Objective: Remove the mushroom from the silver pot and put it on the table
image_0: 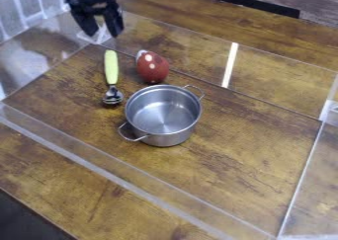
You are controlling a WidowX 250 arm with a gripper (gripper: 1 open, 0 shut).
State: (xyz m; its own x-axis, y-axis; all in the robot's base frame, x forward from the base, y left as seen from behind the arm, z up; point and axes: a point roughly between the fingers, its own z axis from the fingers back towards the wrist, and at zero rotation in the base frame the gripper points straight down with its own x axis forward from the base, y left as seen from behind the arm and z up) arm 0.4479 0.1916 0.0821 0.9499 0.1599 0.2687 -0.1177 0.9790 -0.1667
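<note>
My gripper (97, 25) is hanging open, empty, well up-left of the mushroom (153, 66) sitting on the table (251, 175) beside the silver pot (162, 116).

The red-capped mushroom (153, 66) lies on the wooden table (251, 135), just beyond the upright, empty silver pot (162, 117).

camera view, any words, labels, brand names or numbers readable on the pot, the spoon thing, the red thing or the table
None: no readable text, number or sign shows in this view.
silver pot: bare shiny steel, no marking visible.
yellow-handled utensil: no print visible.
red mushroom: no label.
table: wood grain only.
gripper: black, no lettering that can be made out.
</note>
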